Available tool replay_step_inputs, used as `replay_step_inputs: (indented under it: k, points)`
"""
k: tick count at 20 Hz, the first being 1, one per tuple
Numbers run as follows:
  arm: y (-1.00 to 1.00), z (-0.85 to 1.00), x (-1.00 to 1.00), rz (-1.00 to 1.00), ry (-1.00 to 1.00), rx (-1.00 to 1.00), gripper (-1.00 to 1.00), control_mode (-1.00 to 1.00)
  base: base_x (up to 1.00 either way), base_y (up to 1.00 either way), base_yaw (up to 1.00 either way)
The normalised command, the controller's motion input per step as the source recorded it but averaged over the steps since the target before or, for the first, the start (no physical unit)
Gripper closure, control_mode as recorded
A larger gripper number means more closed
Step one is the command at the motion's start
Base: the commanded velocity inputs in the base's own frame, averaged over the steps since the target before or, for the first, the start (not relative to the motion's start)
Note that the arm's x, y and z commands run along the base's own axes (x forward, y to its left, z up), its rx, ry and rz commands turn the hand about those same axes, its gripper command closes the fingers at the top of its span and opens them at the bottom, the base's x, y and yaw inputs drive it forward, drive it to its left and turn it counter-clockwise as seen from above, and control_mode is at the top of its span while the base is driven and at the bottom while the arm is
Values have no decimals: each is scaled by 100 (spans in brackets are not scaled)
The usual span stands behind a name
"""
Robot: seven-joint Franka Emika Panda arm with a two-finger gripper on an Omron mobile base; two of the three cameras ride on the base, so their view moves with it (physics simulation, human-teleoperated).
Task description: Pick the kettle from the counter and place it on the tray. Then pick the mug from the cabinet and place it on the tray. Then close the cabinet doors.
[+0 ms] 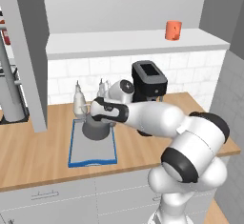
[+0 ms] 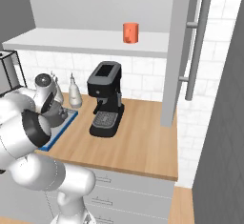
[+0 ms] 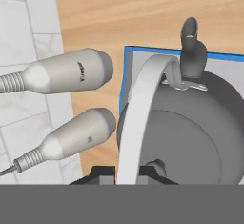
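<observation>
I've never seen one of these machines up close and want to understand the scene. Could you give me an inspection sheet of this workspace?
Surface: light wooden counter, white tile wall behind.
Job's things: dark kettle over the blue-rimmed tray; orange mug on the cabinet shelf; cabinet doors open.
Clutter: two pale bottles beside the tray; black coffee machine.
End effector: end effector shut on the kettle's arched handle.
Cables: nothing seen.
Surroundings: grey drawer fronts below the counter.
</observation>
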Motion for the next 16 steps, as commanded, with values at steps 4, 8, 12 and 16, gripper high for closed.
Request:
replay_step_inputs:
  k: [4,8,12,16]
  points:
    - [1,-10,12,-1,0,2,100,-100,0,0,0]
    - [0,-12,11,-1,0,1,100,-100,0,0,0]
    - [3,-14,13,-2,0,0,100,-100,0,0,0]
    - [2,-13,10,-1,0,0,100,-100,0,0,0]
